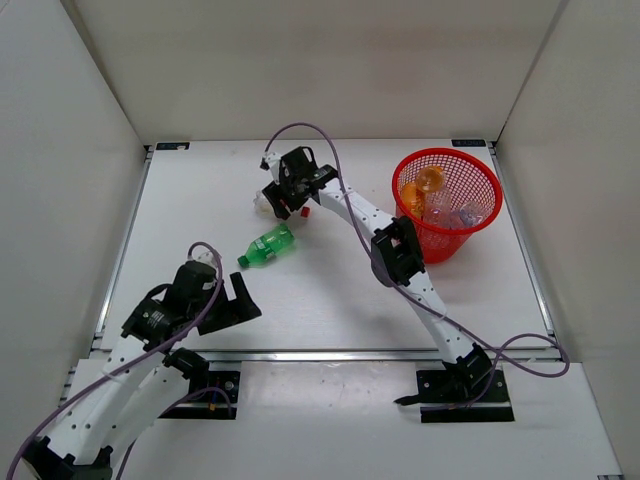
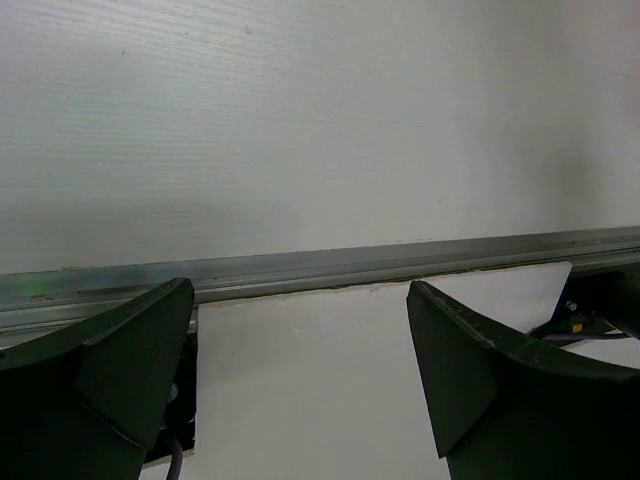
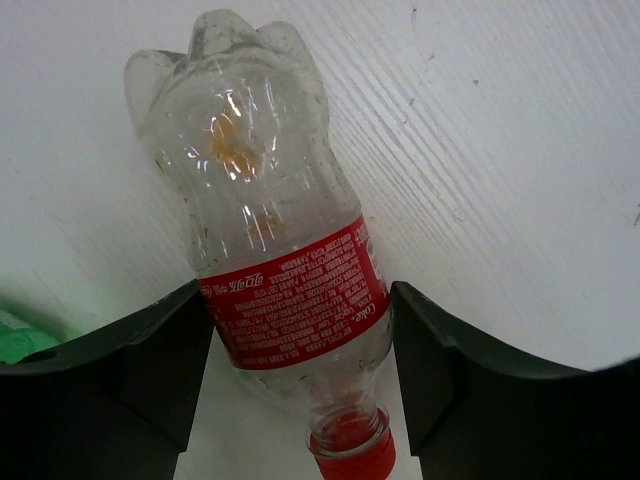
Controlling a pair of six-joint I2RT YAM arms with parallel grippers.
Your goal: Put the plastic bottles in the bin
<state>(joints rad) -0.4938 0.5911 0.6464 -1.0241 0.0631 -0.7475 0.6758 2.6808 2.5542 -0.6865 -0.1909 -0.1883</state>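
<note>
White bench [image 1: 330, 290] walled on three sides by plain pale panels, with a metal rail along the near edge. The bin [image 1: 437, 243], taken as reference, stands at the bench's far right. Two orange bottles [image 1: 428, 181] are seen in it, along with clear ones [image 1: 456, 213] lying among them; how many clear ones cannot be counted through the mesh. The red-labelled bottle [image 3: 290, 300] is found well to the left of the bin, lying flat on the bench with its cap towards the wrist camera. It is straddled by the right gripper [image 3: 297, 350], whose fingers are spread to the bottle's width, one at each side of the label. Whether the pads [image 3: 175, 345] are pressing or just short of contact cannot be told. The green bottle [image 1: 266, 246] lies on its side, left of the bin and nearer the arm bases than the red-labelled one. The left gripper [image 2: 300, 370] is held wide open with nothing in it, farthest from the bin by the near rail. Risks, as judged: the label band is smooth and round, so the bottle could be squeezed out sideways if the closing is off-centre. The hold sits near the neck, so the body end may droop. The green bottle could be set rolling by the arm on the way across. A release over the rim rather than inside it could send the bottle off the pile.
</note>
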